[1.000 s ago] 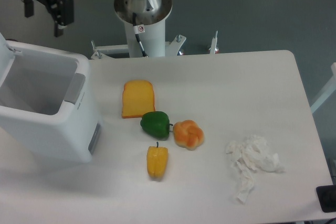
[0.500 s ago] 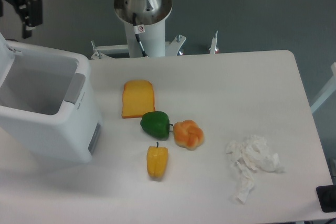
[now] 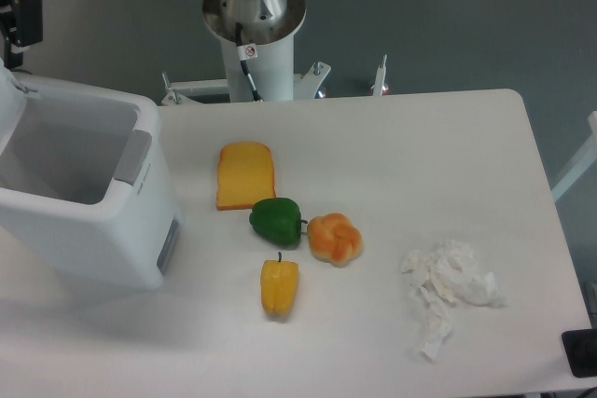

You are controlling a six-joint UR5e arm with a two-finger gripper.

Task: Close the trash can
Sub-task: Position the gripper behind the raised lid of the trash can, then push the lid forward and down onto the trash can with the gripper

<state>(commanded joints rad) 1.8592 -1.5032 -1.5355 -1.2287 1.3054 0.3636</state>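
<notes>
The trash can (image 3: 98,221) is a large white bin at the left side of the table, and its top is uncovered so the empty inside shows. Its white lid (image 3: 8,104) stands raised along the bin's far-left rim, partly cut off by the frame edge. My gripper (image 3: 7,36) hangs at the top left corner, above and just behind the lid. One dark finger (image 3: 28,20) shows and the other is cut off by the left edge. The wide spacing reads as open, with nothing held.
Right of the bin lie an orange bread slice (image 3: 246,175), a green pepper (image 3: 276,221), an orange bun (image 3: 335,239) and a yellow pepper (image 3: 279,287). Crumpled white tissue (image 3: 449,288) lies near the right front. The arm's base (image 3: 253,20) stands behind the table.
My gripper has moved left, from above the bin's back rim to the top left corner, now partly out of frame. The bin and the toy foods have not moved.
</notes>
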